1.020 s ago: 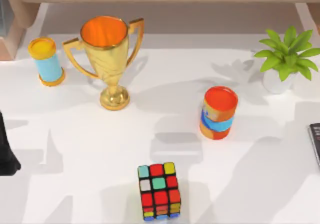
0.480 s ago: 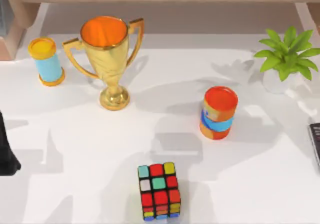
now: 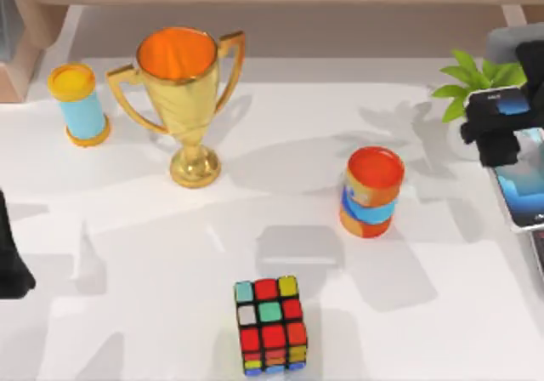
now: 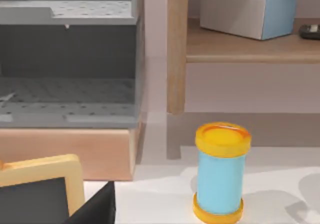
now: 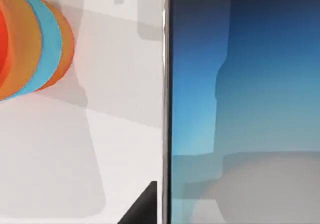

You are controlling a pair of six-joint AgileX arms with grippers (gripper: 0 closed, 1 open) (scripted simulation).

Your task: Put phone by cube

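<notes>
The phone [image 3: 520, 177] is seen at the table's right edge, about three o'clock from the table's centre, its blue-to-grey screen facing up. It is held by the right gripper [image 3: 495, 130], which is closed across the phone's far end, so that the rest of the phone extends from the claw toward five o'clock. In the right wrist view the screen [image 5: 245, 99] is shown close up beside a striped orange and blue can [image 5: 30, 49]. That can [image 3: 371, 191] stands at nine o'clock from the phone, well apart from it. The cube [image 3: 271, 326] rests at the near edge of the table, at about eight o'clock from the phone and far from it. A potted plant [image 3: 476, 88] is partly covered by the right arm. The left gripper [image 3: 10, 258] is parked at the table's left edge; whether it is open cannot be told.
</notes>
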